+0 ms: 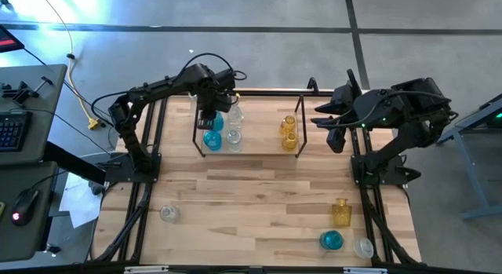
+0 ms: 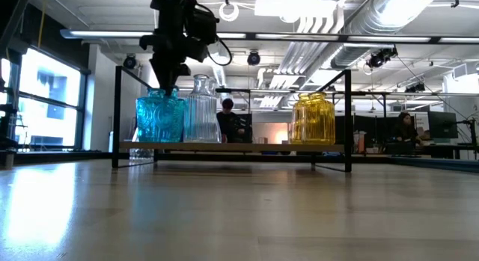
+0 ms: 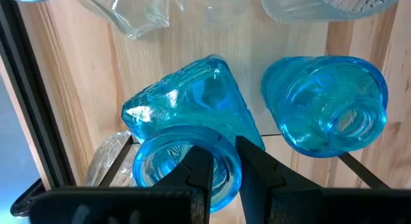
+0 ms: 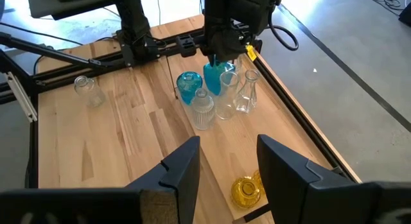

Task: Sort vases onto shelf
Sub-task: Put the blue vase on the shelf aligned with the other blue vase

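The shelf point(image 1: 259, 151), a low black-rod rack with a wooden floor, stands at the table's far middle. At its left end are a squarish blue vase point(image 3: 192, 102), a round blue vase point(image 3: 327, 108) and clear vases point(image 4: 225, 102). Two yellow vases point(image 1: 289, 129) stand toward its right end. My left gripper point(image 3: 225, 179) points down over the shelf's left end, shut on the squarish blue vase. My right gripper point(image 4: 231, 179) hangs open and empty, raised in the air by the shelf's right end. My left gripper holds the squarish blue vase by the rim of its mouth point(image 3: 226, 150), with one finger point(image 3: 199, 172) inside the mouth and the other point(image 3: 257, 169) outside. The fingers come from above, pointing down. In the low view the vase point(image 2: 159, 119) is upright, its base at the shelf floor.
On the near half of the table stand a clear vase point(image 1: 169, 213) at the left, and an amber vase point(image 1: 340, 213), a blue vase point(image 1: 331, 241) and a clear one point(image 1: 362, 247) at the right. Bare wood lies between them. People sit in the room behind the table.
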